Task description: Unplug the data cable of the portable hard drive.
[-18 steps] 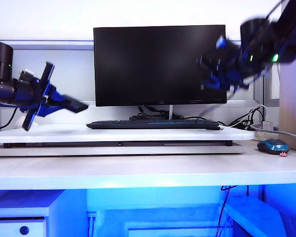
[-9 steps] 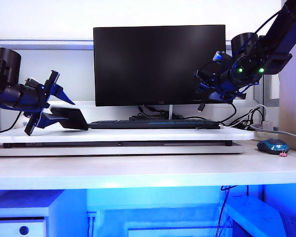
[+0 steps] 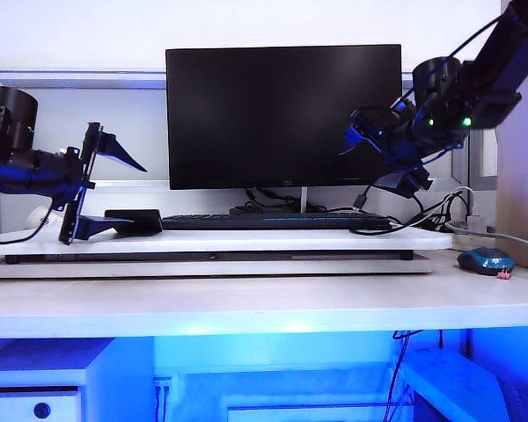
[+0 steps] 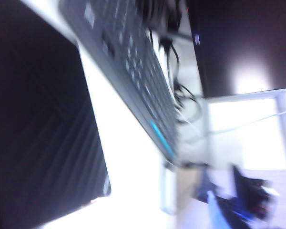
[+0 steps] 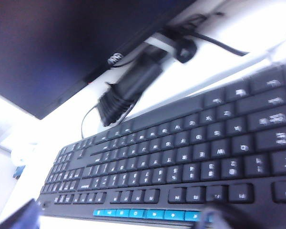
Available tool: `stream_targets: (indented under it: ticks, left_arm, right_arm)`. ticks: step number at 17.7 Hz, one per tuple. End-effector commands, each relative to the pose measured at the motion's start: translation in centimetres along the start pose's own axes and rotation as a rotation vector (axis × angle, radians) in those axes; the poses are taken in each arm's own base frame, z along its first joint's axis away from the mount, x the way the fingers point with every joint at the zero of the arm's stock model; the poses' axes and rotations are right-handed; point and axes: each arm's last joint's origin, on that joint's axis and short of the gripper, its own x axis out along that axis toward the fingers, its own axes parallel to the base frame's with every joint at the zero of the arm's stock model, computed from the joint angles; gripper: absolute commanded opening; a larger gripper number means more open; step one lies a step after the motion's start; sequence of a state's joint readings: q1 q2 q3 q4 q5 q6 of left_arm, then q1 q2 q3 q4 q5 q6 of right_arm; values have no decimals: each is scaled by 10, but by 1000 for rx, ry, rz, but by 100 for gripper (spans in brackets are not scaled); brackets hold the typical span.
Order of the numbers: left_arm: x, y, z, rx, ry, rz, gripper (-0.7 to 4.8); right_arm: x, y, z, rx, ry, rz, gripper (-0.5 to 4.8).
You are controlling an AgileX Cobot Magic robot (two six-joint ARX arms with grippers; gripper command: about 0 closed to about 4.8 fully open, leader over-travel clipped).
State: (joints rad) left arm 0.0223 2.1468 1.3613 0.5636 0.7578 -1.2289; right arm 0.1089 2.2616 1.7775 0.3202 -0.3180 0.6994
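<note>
Left pincer (image 3: 106, 189) gapes over tilted portable hard drive (image 3: 134, 216); right pincer (image 3: 374, 154) gapes aloft.

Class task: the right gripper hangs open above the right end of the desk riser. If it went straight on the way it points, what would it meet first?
Probably the keyboard: the right gripper points down-left, and the keys fill its wrist view. The data cable hangs just beneath it; depth is uncertain.

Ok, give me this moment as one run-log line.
left tool: open, by drive | right tool: open, raised at monitor's right edge | portable hard drive: tilted on white board left of keyboard | data cable: hangs below right tool, unheld
</note>
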Motion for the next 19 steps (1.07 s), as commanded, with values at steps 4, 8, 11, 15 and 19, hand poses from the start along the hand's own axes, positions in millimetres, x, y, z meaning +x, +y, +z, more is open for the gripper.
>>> stream_targets:
  ticks: [4, 8, 11, 15, 19]
  left_arm:
    - [-1, -9, -2, -297, 195, -82, 479]
    - [-2, -12, 0, -288, 157, -105, 479]
    - [-3, -24, 2, 137, 112, -215, 479]
    - [-3, -27, 3, 473, 59, -234, 479]
    - [-3, -23, 2, 497, 63, -205, 479]
  right_arm:
    - [-3, 28, 30, -10, 12, 56, 479]
    - [-3, 30, 29, -16, 57, 91, 479]
    - [-6, 30, 31, -129, 76, -29, 479]
    - [-16, 21, 25, -285, 276, -249, 479]
    - [-24, 14, 11, -215, 457, -304, 479]
